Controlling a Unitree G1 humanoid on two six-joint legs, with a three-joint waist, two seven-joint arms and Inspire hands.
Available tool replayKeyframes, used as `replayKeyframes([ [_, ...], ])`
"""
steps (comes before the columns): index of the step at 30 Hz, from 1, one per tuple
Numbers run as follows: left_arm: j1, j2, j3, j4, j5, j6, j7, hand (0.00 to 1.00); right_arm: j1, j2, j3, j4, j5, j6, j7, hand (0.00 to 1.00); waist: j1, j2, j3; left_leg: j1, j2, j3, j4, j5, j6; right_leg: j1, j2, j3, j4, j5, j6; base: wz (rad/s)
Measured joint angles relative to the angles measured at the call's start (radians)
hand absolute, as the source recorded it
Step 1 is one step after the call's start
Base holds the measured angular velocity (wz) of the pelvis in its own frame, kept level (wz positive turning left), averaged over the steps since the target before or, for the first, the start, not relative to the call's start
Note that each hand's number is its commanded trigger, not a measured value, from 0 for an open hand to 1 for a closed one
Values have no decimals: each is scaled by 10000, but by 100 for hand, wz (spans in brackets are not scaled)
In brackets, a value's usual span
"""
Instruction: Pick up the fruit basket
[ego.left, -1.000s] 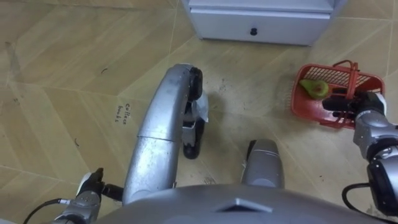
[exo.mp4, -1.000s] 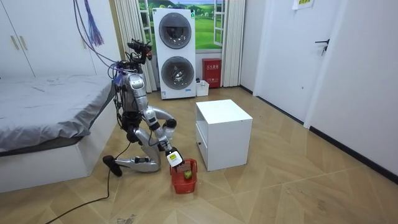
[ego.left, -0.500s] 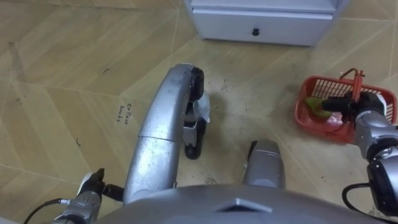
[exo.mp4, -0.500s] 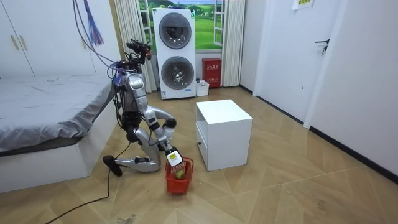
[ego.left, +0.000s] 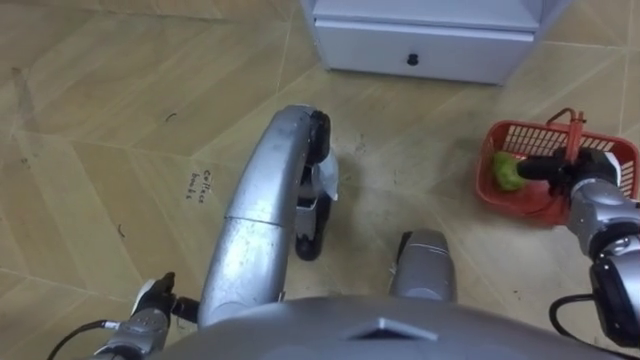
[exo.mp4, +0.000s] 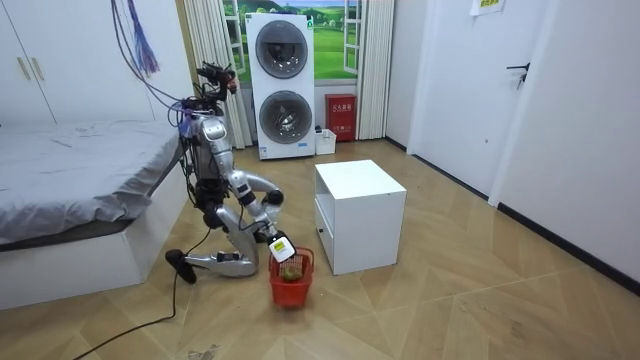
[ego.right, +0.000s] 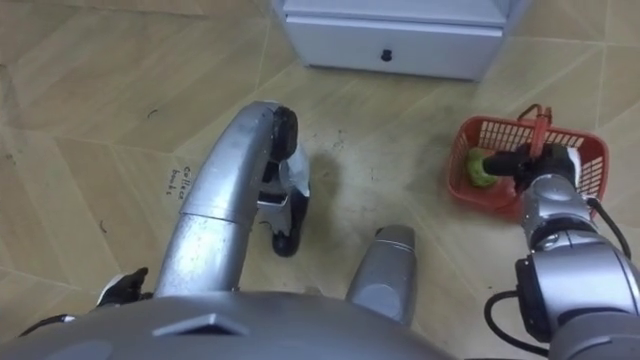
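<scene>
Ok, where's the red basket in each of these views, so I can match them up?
Left eye view: the basket is at the right edge, about mid-height, below and right of the white cabinet.
Right eye view: right side, mid-height, a little further from the edge.
Room view: low, left of centre, in front of the kneeling robot.
Shared landmark: the white cabinet, top centre in the eye views, mid-picture in the room view.

No writing here can be read for certain. Two short lines of dark handwriting (ego.left: 200, 185) are scrawled on the wooden floor (ego.left: 90, 120) beside the robot's raised knee, the letters too small to make out. In the room view, a yellow sign (exo.mp4: 489, 6) high on the door (exo.mp4: 455, 90) and a pale label on the red box (exo.mp4: 341, 104) beside the washing machines (exo.mp4: 281, 85) are just as illegible.
</scene>
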Motion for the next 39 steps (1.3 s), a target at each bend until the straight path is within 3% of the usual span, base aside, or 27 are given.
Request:
replayKeyframes([
  [1, -101, 2, 21, -23, 4, -1, 0, 0, 1, 19, 3, -169, -1, 18, 0, 100, -29, -76, 39, 30, -71, -58, 21, 1, -2, 89, 6, -44, -18, 0, 0, 0],
  [4, -541, 2, 147, -26, 4, -7, -28, 0, 0, 81, 4, -482, 10, 19, -8, 100, -56, -155, 42, 81, -316, -340, 178, -4, 3, 431, 99, -254, -126, 1, 0, 4],
  [7, -1059, 54, 541, 53, -2, -17, -4, 0, -1, 277, -5, -1028, -9, 37, -13, 100, -44, -353, 65, 228, -351, -399, 222, -92, 171, 649, 207, -352, -287, 1, 4, 6],
  [10, -1338, 39, 599, 79, -23, -35, -15, 0, -79, 398, -7, -1393, -41, 54, -28, 100, -13, -272, -4, 365, -316, -636, 83, -134, 267, 773, 781, -329, -884, 1, 5, -4],
  [12, -1353, 32, 602, 48, -20, -27, -18, 0, -171, 459, -6, -1589, -110, 61, -33, 100, 15, -161, 22, 597, -205, -682, -332, -136, 385, 751, 1041, -231, -1589, 1, 6, -20],
  [14, -1324, -82, 659, 48, 1, 30, -22, 0, -225, 581, -13, -2014, -83, 127, -121, 100, 115, 161, -40, 1202, 79, -718, -1457, -26, 558, 745, 1231, -121, -3299, 2, 7, -45],
  [16, -1269, -95, 858, 42, 106, 110, -19, 0, -232, 713, -13, -2227, -88, 267, -142, 100, 176, 222, -64, 1942, 159, -614, -2712, 189, 656, 1051, 1175, -58, -5107, 22, 40, -44],
  [17, -1182, -90, 1143, 0, 157, 120, -10, 0, -231, 824, -13, -2488, -104, 344, -187, 100, 213, 227, -90, 2481, 189, -538, -3692, 378, 687, 1363, 1168, -9, -6546, 104, 161, -40],
  [18, -1086, -89, 1335, -4, 210, 116, -5, 0, -226, 889, -16, -2668, -133, 388, -239, 100, 223, 231, -102, 2784, 199, -482, -4188, 470, 717, 1541, 1153, -56, -7264, 214, 277, -42],
  [19, -920, -87, 1574, -80, 216, 125, 42, 0, -120, 996, -18, -3191, -195, 448, -366, 100, 136, 228, -125, 3454, 224, -341, -5158, 664, 824, 1898, 1002, -131, -8567, 747, 300, -35],
  [20, -614, -87, 1714, -257, 273, 127, 103, 0, 100, 1103, -19, -3803, -255, 441, -466, 100, 50, 246, -152, 4207, 208, -198, -6170, 850, 938, 2289, 935, -188, -9690, 1675, 322, -28],
  [21, -497, -94, 1796, -316, 324, 126, 172, 0, 230, 1180, -19, -3977, -298, 459, -515, 100, 10, 245, -159, 4650, 205, -95, -6670, 950, 1002, 2516, 904, -226, -10194, 2232, 339, -21],
  [23, -170, -94, 1777, -502, 563, 122, 532, 0, 1184, 1549, -21, -4554, -791, 520, -766, 100, 70, 275, -259, 6422, 197, -177, -8748, 1309, 1112, 2924, 1035, -242, -11483, 5143, 322, -34],
  [24, -107, -87, 1777, -587, 647, 131, 635, 0, 1370, 1653, -21, -4719, -872, 515, -788, 100, 72, 296, -267, 6791, 195, -331, -9187, 1414, 1102, 2854, 1131, -278, -11519, 5286, 309, -52],
  [26, -50, -119, 1844, -681, 1054, 145, 1011, 0, 2133, 1877, -19, -5419, -1274, 512, -792, 100, 185, 314, -266, 8401, 243, -983, -10999, 1846, 880, 1952, 1492, -454, -11247, 4587, 226, -64],
  [27, -76, -148, 1861, -694, 1135, 144, 1092, 0, 2245, 1873, -17, -5508, -1340, 512, -802, 100, 232, 334, -278, 8824, 263, -1190, -11438, 1945, 799, 1648, 1550, -554, -11322, 4372, 180, -70],
  [28, -73, -203, 1862, -753, 1322, 142, 1227, 0, 2402, 1869, -8, -5744, -1365, 520, -909, 100, 276, 489, -327, 9509, 396, -1715, -12139, 2127, 669, 1106, 1707, -912, -11852, 3978, 46, -68],
  [29, -71, -252, 2004, -918, 1414, 130, 1337, 0, 2580, 1879, 45, -6092, -1547, 518, -919, 100, 210, 602, -385, 10162, 578, -2183, -12743, 2291, 477, 606, 1886, -1257, -12913, 3719, -81, -60],
  [30, -61, -269, 2098, -1025, 1432, 127, 1372, 0, 2648, 1894, 83, -6249, -1658, 511, -919, 100, 128, 660, -381, 10450, 651, -2462, -12936, 2374, 390, 460, 2026, -1425, -13703, 3711, -123, -40],
  [31, 24, -258, 2309, -1202, 1446, 60, 1402, 0, 2783, 1920, 247, -6622, -1791, 493, -938, 100, -72, 697, -377, 10788, 830, -2720, -12947, 2450, 273, 451, 2323, -1628, -15816, 4000, -399, -11],
  [32, 17, -295, 2557, -1260, 1475, -61, 1446, 0, 2907, 1921, 402, -6937, -2090, 491, -1003, 100, -321, 706, -364, 10921, 1038, -2322, -12549, 2388, 181, 540, 2544, -1710, -17135, 5133, -671, 0],
  [33, 13, -393, 2609, -1268, 1471, -66, 1460, 0, 2964, 1923, 400, -6994, -2144, 496, -1056, 100, -366, 818, -399, 10964, 1234, -2131, -12337, 2373, 66, 828, 2594, -1975, -17247, 5272, -771, -4],
  [34, 9, -431, 2614, -1312, 1465, -221, 1452, 0, 2961, 2006, 476, -7001, -2062, 498, -1130, 100, -339, 704, -395, 11221, 1318, -1936, -12734, 2378, -95, 1358, 2682, -1947, -17654, 5320, -829, 7],
  [36, -47, -537, 2556, -1487, 1470, -362, 1409, 0, 3018, 2069, 490, -7041, -2028, 490, -1114, 100, -382, 626, -381, 11192, 1276, -1689, -14007, 2570, -194, 2139, 2760, -1737, -18512, 5390, -836, 18],
  [37, 5, -597, 2529, -1667, 1468, -354, 1383, 0, 3194, 2050, 466, -7330, -2045, 495, -1087, 100, -318, 640, -387, 10998, 1242, -1508, -14799, 3204, -110, 2588, 2816, -1757, -19015, 5394, -827, -4],
  [38, 159, -586, 2557, -1801, 1488, -244, 1337, 0, 3353, 2131, 471, -7620, -2109, 531, -1052, 100, -179, 555, -432, 11040, 1286, -1255, -14888, 3907, 96, 2925, 2849, -1776, -19329, 5413, -775, -9],
  [39, 211, -616, 2553, -1815, 1504, -188, 1315, 0, 3516, 2177, 471, -7934, -2127, 532, -1030, 100, -195, 556, -460, 11213, 1278, -1267, -14992, 3979, 97, 3105, 2851, -1849, -19534, 5501, -738, -9],
])
